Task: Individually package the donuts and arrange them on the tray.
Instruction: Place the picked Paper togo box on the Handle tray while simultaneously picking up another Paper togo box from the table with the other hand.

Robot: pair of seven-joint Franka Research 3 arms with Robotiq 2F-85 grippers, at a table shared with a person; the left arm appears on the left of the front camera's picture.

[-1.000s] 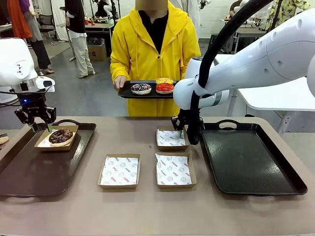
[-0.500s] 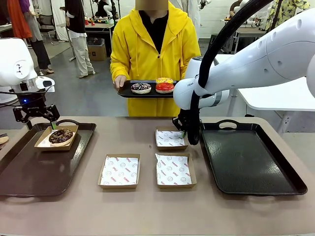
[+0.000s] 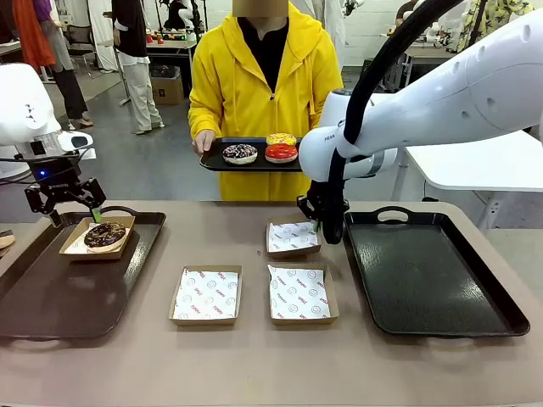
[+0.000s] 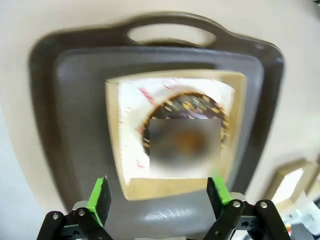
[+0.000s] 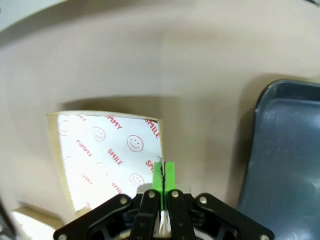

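A dark chocolate donut lies in a paper-lined cardboard box at the far end of the brown tray on the left. My left gripper hovers open just above that box. In the left wrist view the donut and its box lie between and beyond the spread fingers of the left gripper. My right gripper is shut on the right edge of an empty lined box, seen close in the right wrist view with the gripper pinching the box. A person holds a black tray carrying a sprinkled donut, a yellow donut and a red donut.
Two more empty lined boxes sit mid-table. A black tray lies at the right, its edge beside the right gripper. The person stands at the far side of the table.
My right gripper has tipped the gripped box's edge up. The left gripper has turned a little above the donut box. The person's tray has moved slightly left.
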